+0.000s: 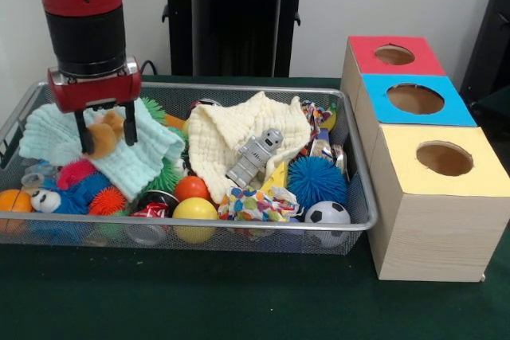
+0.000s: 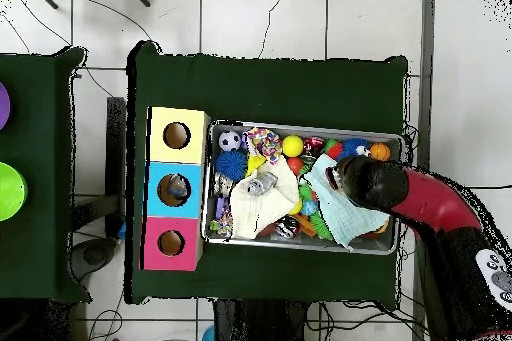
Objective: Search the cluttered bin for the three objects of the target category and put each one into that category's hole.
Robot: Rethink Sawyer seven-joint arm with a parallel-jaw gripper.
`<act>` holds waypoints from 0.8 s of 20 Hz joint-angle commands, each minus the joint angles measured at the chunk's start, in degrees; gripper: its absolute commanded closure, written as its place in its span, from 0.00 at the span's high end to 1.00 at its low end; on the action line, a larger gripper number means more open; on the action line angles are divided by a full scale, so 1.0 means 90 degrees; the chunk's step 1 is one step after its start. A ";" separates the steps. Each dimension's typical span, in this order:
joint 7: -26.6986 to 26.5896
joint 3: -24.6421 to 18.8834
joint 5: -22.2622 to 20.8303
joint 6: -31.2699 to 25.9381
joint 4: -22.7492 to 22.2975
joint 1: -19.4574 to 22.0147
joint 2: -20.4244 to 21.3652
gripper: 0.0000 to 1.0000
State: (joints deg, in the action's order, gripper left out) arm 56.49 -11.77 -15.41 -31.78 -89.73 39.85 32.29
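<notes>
Front view shows the red and black arm (image 1: 84, 17) reaching down into the left part of the wire bin (image 1: 199, 230), which sits on the green table (image 1: 239, 300). The gripper (image 1: 106, 134) has its two dark fingers (image 1: 82, 133) on either side of an orange-brown plush toy (image 1: 103, 134), open just above a pale blue-green cloth (image 1: 135, 161). A cream cloth (image 1: 231, 137) lies in the middle of the bin with a grey toy robot (image 1: 255, 157) resting on it. Along the near side sit a yellow ball (image 1: 194, 212), an orange ball (image 1: 191, 189), a blue spiky ball (image 1: 317, 182) and a small football (image 1: 327, 214). A blue plush toy (image 1: 68, 197) with big eyes lies at the near left, beside another orange ball (image 1: 14, 201).

Just right of the bin stand three wooden boxes in a row, each with a round hole on top: the yellow box (image 1: 438, 161) nearest, the blue box (image 1: 414, 99) in the middle, the red box (image 1: 394, 55) farthest.

Overhead view shows the arm over the bin's (image 2: 300, 247) right part, hiding the gripper.
</notes>
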 commanded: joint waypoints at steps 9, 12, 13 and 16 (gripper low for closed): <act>0.0337 -0.0156 -0.0908 0.0565 0.0228 -0.0037 0.0307 1.00; 0.0368 -0.0192 -0.0998 0.0745 0.0243 -0.0005 0.0347 1.00; 0.0380 -0.0217 -0.1020 0.0819 0.0246 0.0015 0.0360 1.00; 0.0422 -0.0252 -0.1089 0.1022 0.0269 0.0060 0.0398 1.00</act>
State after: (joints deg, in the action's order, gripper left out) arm 56.49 -11.78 -21.87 -27.58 -89.58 39.74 35.28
